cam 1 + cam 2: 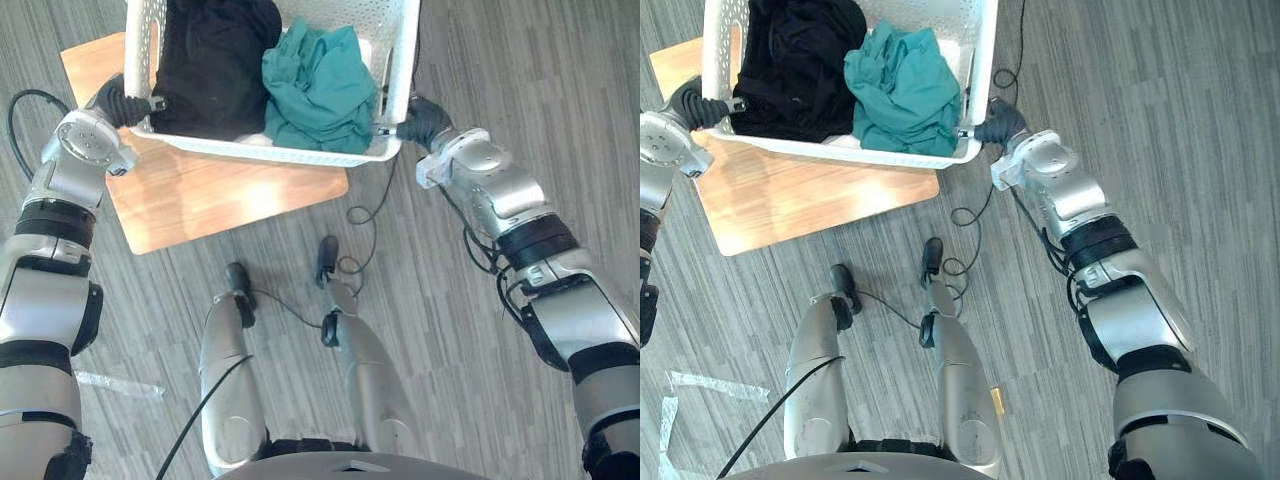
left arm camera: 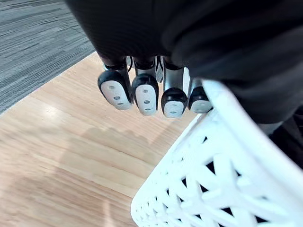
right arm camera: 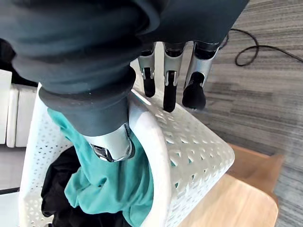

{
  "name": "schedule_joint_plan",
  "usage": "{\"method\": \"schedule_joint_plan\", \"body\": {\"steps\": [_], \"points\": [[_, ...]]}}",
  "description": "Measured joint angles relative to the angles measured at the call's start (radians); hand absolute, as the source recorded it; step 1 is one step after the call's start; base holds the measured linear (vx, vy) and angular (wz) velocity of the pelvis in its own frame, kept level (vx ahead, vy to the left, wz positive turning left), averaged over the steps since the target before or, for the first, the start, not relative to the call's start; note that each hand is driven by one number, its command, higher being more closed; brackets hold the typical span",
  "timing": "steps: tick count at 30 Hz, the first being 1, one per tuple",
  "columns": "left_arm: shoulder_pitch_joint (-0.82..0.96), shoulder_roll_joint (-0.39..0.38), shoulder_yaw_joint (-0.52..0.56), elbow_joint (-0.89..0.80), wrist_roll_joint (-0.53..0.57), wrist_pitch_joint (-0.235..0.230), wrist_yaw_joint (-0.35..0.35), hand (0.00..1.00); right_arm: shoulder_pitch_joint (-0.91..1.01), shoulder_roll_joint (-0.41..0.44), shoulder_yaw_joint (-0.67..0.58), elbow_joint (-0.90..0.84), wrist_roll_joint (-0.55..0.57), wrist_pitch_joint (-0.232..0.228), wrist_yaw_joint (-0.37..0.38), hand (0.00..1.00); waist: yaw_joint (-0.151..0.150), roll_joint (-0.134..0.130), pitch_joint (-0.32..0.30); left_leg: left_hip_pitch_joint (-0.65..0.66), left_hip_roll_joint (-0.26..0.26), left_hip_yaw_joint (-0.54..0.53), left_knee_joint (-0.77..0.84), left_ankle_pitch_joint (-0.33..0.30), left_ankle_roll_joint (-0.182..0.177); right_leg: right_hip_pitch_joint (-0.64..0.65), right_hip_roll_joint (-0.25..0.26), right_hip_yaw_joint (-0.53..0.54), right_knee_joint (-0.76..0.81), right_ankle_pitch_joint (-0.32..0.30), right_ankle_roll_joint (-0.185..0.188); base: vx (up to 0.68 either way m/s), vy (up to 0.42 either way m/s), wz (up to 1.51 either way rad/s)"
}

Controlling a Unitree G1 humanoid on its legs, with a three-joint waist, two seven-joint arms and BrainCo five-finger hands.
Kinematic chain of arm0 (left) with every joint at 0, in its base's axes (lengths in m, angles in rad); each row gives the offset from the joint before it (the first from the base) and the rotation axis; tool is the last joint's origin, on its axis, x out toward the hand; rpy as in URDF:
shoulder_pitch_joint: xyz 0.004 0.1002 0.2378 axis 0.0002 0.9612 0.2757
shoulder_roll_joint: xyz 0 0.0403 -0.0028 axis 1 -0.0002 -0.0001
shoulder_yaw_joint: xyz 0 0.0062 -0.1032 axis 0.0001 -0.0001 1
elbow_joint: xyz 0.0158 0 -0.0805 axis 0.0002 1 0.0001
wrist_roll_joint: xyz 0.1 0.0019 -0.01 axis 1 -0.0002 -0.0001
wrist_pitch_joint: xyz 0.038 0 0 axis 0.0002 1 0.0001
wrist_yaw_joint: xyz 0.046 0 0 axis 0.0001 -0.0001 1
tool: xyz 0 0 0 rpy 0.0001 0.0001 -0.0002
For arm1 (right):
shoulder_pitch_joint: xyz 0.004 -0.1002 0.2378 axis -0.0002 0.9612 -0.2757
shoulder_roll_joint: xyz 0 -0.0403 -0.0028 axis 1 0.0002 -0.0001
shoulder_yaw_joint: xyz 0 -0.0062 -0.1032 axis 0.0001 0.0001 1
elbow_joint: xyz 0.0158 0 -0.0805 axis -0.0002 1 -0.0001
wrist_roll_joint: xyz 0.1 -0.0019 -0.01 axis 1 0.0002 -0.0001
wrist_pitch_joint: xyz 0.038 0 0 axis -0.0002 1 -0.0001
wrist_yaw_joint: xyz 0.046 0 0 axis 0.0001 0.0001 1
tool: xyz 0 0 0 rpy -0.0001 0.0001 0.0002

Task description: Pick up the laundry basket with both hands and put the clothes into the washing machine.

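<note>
The white perforated laundry basket (image 1: 300, 155) is over the wooden table (image 1: 220, 200), its right end reaching past the table's edge. A black garment (image 1: 215, 60) and a teal garment (image 1: 320, 90) lie inside. My left hand (image 1: 118, 102) grips the basket's left side; in the left wrist view its fingers (image 2: 144, 92) are curled by the rim (image 2: 213, 179). My right hand (image 1: 425, 120) holds the right side. There its thumb (image 3: 111, 142) hooks inside the rim and its fingers (image 3: 170, 90) press the outer wall (image 3: 189, 142). I cannot tell whether the basket rests on the table.
Grey striped floor (image 1: 500, 60) surrounds the small table. A scrap of clear plastic (image 1: 700, 385) lies on the floor at the lower left. White panels (image 3: 14, 109) show beyond the basket in the right wrist view.
</note>
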Motion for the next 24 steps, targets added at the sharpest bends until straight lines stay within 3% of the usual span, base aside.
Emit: {"method": "schedule_joint_plan", "body": {"steps": [6, 7, 10, 13, 16, 24], "points": [[0.136, -0.011, 0.066, -0.248, -0.054, 0.029, 0.097, 1.0, 0.136, -0.038, -0.121, -0.165, 0.0, 0.0, -0.041, 1.0, 0.003, 0.0, 0.008, -0.002, -0.014, -0.008, -0.009, 0.001, 0.002, 0.0, -0.008, -0.005, 0.002, 0.003, -0.004, 0.03, 0.01, 0.06], [0.212, -0.026, 0.122, -0.37, -0.084, 0.031, 0.132, 1.0, 0.199, -0.04, -0.187, -0.242, 0.0, 0.0, -0.052, 1.0, 0.003, 0.001, 0.008, 0.0, -0.018, -0.009, -0.012, 0.001, 0.003, 0.0, -0.012, -0.007, 0.002, 0.003, -0.003, 0.04, 0.009, 0.06], [0.286, -0.065, 0.189, -0.491, -0.12, 0.033, 0.173, 1.0, 0.26, -0.04, -0.27, -0.336, -0.002, -0.001, -0.072, 1.0, 0.009, 0.006, 0.011, 0.008, -0.021, -0.009, -0.013, 0.001, 0.002, 0.001, -0.017, -0.006, 0.019, -0.005, -0.003, 0.04, 0.015, 0.04], [0.402, -0.144, 0.263, -0.663, -0.161, 0.033, 0.22, 1.0, 0.341, -0.038, -0.377, -0.453, -0.039, -0.013, -0.091, 1.0, 0.018, 0.007, 0.011, 0.039, -0.032, -0.009, -0.029, 0.0, 0.003, 0.002, -0.031, -0.005, 0.077, -0.044, 0.0, 0.02, 0.009, 0.08], [0.562, -0.226, 0.344, -0.862, -0.208, 0.032, 0.268, 1.0, 0.426, -0.021, -0.461, -0.609, -0.077, -0.055, -0.113, 1.0, 0.029, 0.008, 0.01, 0.065, -0.039, -0.008, -0.03, -0.003, 0.005, 0.013, -0.038, -0.004, 0.107, -0.068, 0.006, 0.0, -0.008, 0.04], [0.841, -0.426, 0.346, -1.096, -0.334, 0.031, 0.332, 1.0, 0.661, 0.132, -0.558, -0.79, -0.152, -0.082, -0.153, 1.0, 0.051, 0.011, -0.011, 0.173, -0.061, -0.009, -0.066, -0.006, 0.006, 0.114, -0.052, -0.016, 0.102, -0.098, 0.014, 0.02, -0.002, 0.09]]}}
